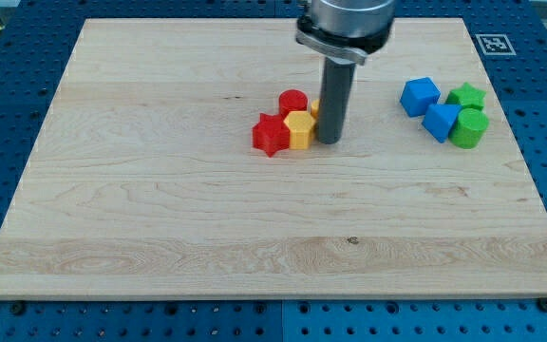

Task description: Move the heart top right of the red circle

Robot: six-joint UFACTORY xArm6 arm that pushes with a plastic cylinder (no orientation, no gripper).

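The red circle (293, 101) sits just above the board's middle. A red star (272, 134) lies at its lower left. A yellow block (300, 127) touches both; it looks angular, and it is a hexagon. A sliver of a second yellow block (316, 106) shows right of the red circle, mostly hidden behind my rod, so its shape cannot be made out. My tip (330, 142) rests on the board against the right side of the first yellow block, below the hidden one.
At the view's right stand a blue cube (420, 95), a second blue block (441, 122), a green star (466, 96) and a green round block (469, 127). The wooden board (160, 218) lies on a blue perforated table.
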